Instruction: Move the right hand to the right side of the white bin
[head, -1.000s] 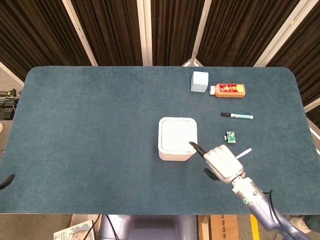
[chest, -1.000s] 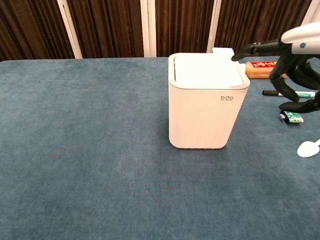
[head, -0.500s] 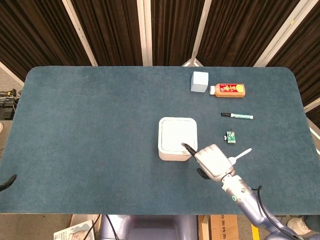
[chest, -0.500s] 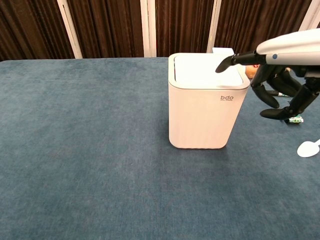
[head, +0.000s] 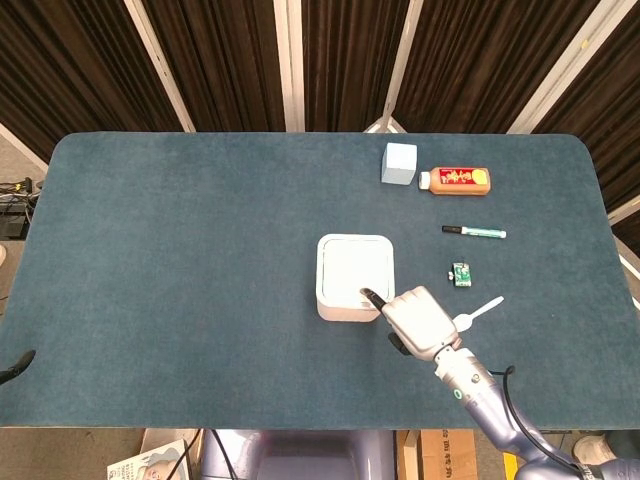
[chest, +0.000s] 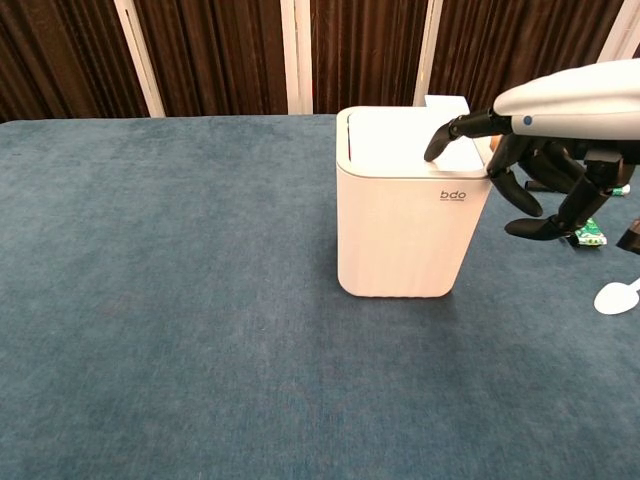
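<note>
Approach step near its end: right hand (chest: 545, 150) hovers at the right side of the white bin (chest: 410, 210), which stands mid-worktop (head: 180, 250), fingers (chest: 445, 135) spread and empty, one reaching over the lid; judged next: settle beside the right wall.
</note>
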